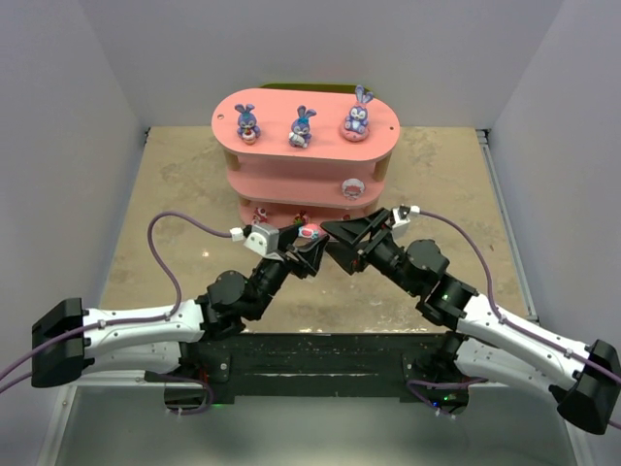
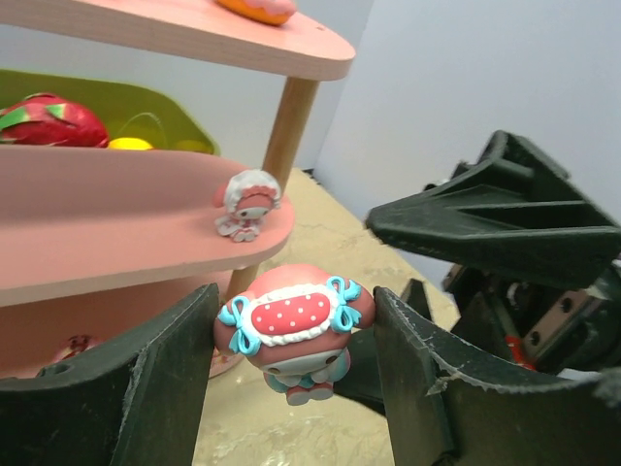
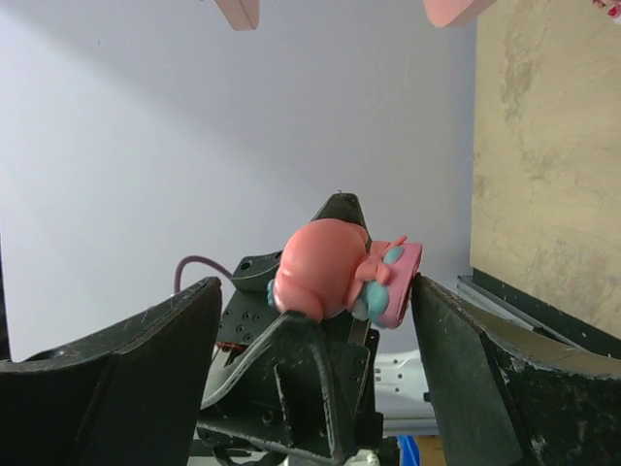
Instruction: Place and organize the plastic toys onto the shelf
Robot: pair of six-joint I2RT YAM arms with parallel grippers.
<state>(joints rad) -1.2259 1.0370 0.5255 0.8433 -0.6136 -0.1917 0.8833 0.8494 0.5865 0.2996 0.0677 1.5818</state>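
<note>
Handoff stage: left end effector [image 2: 296, 325] pinches the pink toy [image 2: 289, 313], right end effector [image 3: 315, 291] hangs spread. Next it probably needs setting on the shelf [image 2: 116, 243].

Glossy, smooth plastic pink toy [image 2: 291, 330]; matt pink shelf [image 2: 116, 233] on a bare wooden post [image 2: 288, 131]; left gripper [image 2: 296, 309] matt black plastic, edges scuffed; mottled, stone-like worktop [image 2: 330, 228].

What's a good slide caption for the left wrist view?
Left fingers grip a pink bow-topped figurine in front of the pink shelf, a bonneted figurine on its middle board.
</note>
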